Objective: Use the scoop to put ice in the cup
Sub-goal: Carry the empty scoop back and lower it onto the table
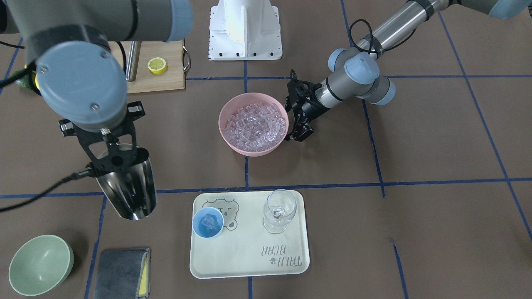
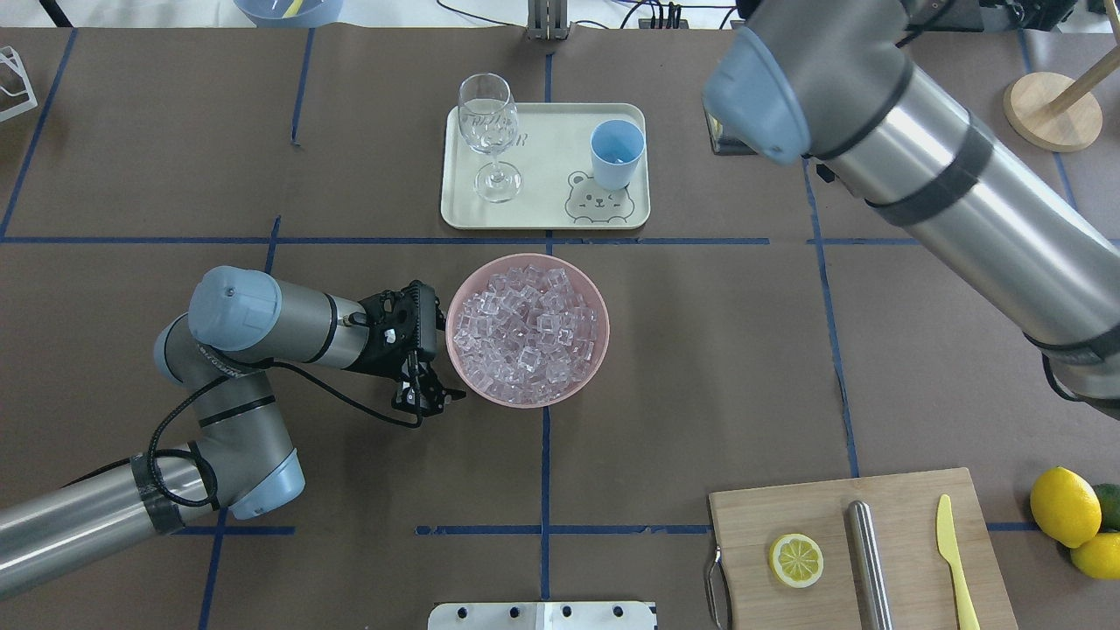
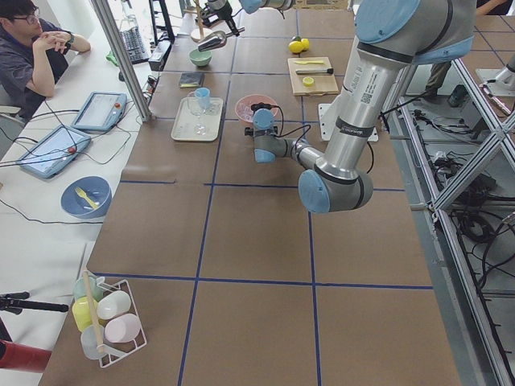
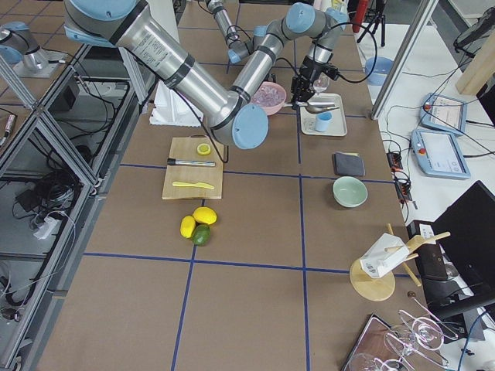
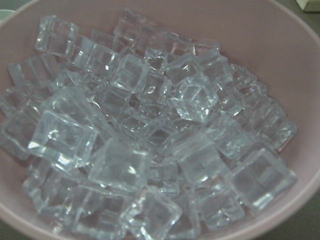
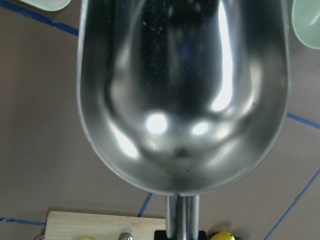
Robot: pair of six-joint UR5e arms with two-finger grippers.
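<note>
The shiny steel scoop (image 1: 129,189) hangs empty above the table, left of the tray, with my right gripper (image 1: 117,146) shut on its thin handle; its bare trough (image 6: 182,95) fills the right wrist view. The light-blue cup (image 1: 208,222) (image 2: 617,153) stands on the tray and holds a few pieces of ice. More ice (image 1: 257,124) (image 5: 150,135) is piled in a pink bowl (image 2: 464,372). My left gripper (image 2: 440,398) sits low beside that bowl's rim, open and holding nothing.
The cream tray (image 1: 249,257) also carries a clear wine glass (image 1: 280,209). A pale green bowl (image 1: 39,263) and a grey cloth (image 1: 120,272) lie near the scoop. A cutting board (image 2: 910,499) holds a lemon half (image 2: 796,560), a steel cylinder (image 2: 869,560) and a yellow knife (image 2: 954,560).
</note>
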